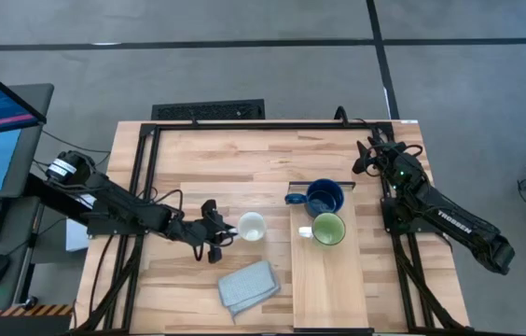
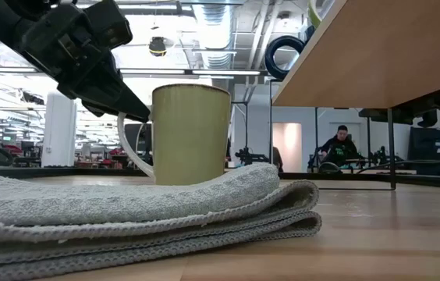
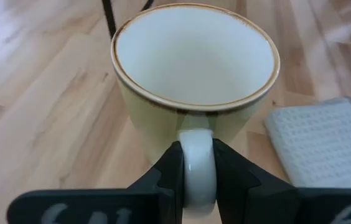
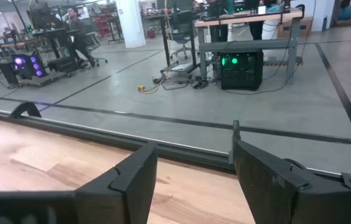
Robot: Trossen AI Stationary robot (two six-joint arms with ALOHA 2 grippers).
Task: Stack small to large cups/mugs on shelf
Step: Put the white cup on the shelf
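Left jaws (image 3: 195, 180) on cream mug (image 3: 194, 93) handle, wood tabletop (image 1: 198, 159), person (image 2: 337, 148) behind

cream mug (image 1: 251, 227) upright on the tabletop beside the shelf (image 1: 324, 280), dark blue mug (image 1: 323, 198) and light green mug (image 1: 327, 230) both sitting upright on it

**Left gripper clamped on the cream mug's handle**

The cream mug (image 3: 194, 81) stands upright on the wooden tabletop (image 3: 32, 118), its empty interior open to the camera and a thin brown line running round its rim. Its handle (image 3: 197, 168) points toward the camera and sits between the two dark fingers (image 3: 163, 180) of the left gripper (image 3: 197, 183), which press against it on both sides. A grey waffle-weave cloth (image 3: 322, 146) lies just beside the mug.
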